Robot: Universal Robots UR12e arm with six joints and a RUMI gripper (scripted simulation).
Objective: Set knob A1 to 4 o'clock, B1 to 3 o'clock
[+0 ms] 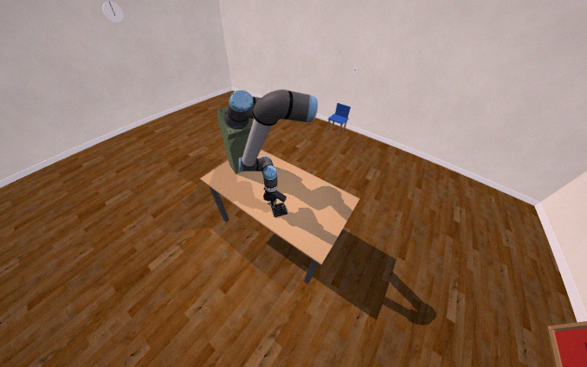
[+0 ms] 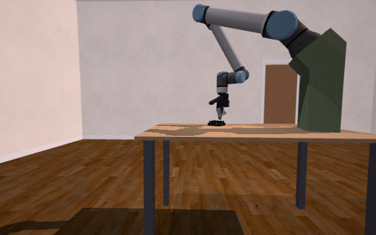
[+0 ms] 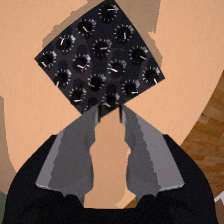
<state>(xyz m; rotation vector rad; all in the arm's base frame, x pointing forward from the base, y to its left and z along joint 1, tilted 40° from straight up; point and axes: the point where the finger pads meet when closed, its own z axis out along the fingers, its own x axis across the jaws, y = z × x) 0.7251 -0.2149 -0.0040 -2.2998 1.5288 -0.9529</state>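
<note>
The tool point(image 1: 274, 203) point(image 2: 219, 118) point(image 3: 110, 106) is most likely getting set to turn a knob, but which of the two jobs is in hand is hard to say. The socket cannot be made out, so the rows cannot be told apart. The black box point(image 1: 280, 209) point(image 2: 216, 123) point(image 3: 102, 48) lies flat on the table point(image 1: 339, 205) point(image 2: 257, 139) point(image 3: 22, 85). In the wrist view it sits at 12 o'clock from the tool, with its corners near 12, 3, 7 and 9 o'clock.

The tool is let go, its fingers a little way apart with a thin gap. The tips point down at the box, by a knob point(image 3: 110, 100) near its 6 o'clock edge. Whether they touch it cannot be told. Next, the tool should line up, pinch the right knob gently, and twist it without bumping the others.
</note>
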